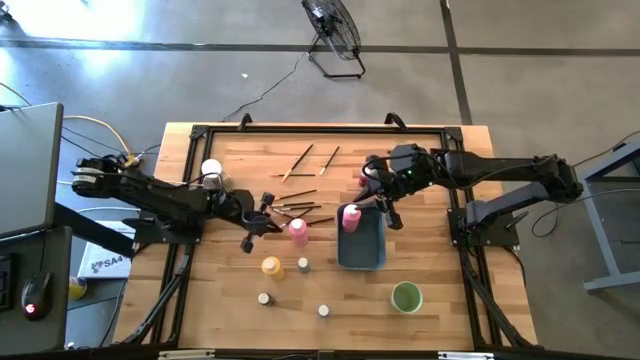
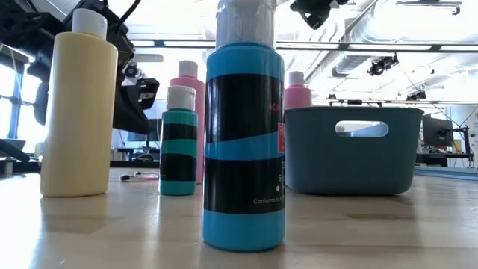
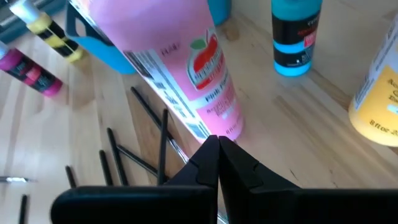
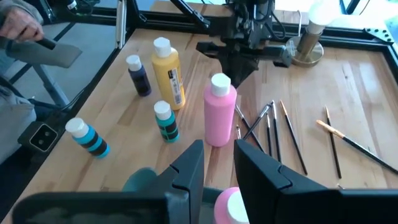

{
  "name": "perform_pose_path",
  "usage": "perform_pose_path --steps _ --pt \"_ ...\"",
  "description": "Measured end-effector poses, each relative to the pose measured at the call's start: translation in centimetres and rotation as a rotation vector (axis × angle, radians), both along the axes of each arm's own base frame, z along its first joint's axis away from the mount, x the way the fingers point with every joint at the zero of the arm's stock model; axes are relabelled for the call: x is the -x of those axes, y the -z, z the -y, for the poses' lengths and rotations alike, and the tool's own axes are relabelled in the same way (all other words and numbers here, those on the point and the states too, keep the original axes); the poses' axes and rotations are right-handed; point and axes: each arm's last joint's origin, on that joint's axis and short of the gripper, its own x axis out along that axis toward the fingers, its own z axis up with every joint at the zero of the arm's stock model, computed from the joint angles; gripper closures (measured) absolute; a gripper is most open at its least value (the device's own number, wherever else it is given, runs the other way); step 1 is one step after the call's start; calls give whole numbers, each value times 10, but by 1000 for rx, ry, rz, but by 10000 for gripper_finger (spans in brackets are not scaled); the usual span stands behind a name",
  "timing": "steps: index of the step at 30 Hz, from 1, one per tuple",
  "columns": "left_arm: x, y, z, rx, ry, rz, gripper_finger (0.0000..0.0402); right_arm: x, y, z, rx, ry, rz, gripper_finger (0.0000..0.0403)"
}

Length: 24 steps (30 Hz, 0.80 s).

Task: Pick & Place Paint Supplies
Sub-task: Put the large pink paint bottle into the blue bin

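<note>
High view: the left gripper (image 1: 262,218) sits mid-tabletop beside the brush cluster (image 1: 300,208), just short of a standing pink bottle (image 1: 298,231). The right gripper (image 1: 385,208) hangs over the far edge of the blue tray (image 1: 362,252), where a second pink bottle (image 1: 350,217) stands. The yellow bottle (image 1: 271,267) and small jars sit loose toward the near edge, the green cup (image 1: 406,296) off to the right.

Low view: bottles upright, tray behind them; neither gripper can be told clearly here.

Left wrist view: jaws pressed fully together with nothing between them, tips almost at the base of the pink bottle (image 3: 186,68); brushes (image 3: 140,143) lie flat alongside. To take a brush, I'd judge the jaws must part first, come down square across one handle, clear of the bottle so it isn't tipped.

Right wrist view: jaws part-open. A pink bottle's white cap (image 4: 233,208) shows just below the gap; I can't tell whether it is gripped. Release only once it is seated upright in the tray.
</note>
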Motion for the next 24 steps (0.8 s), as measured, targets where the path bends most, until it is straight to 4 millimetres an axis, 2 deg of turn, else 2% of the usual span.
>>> perform_pose_path --steps 9,16,24 --pt "0 -1 0 4 2 9 400 0 7 1 12 31 -24 322" --pt "2 2 3 38 79 -24 400 0 7 3 49 98 -16 322" --pt "5 8 0 -23 34 -89 401 -2 5 3 48 95 10 322"
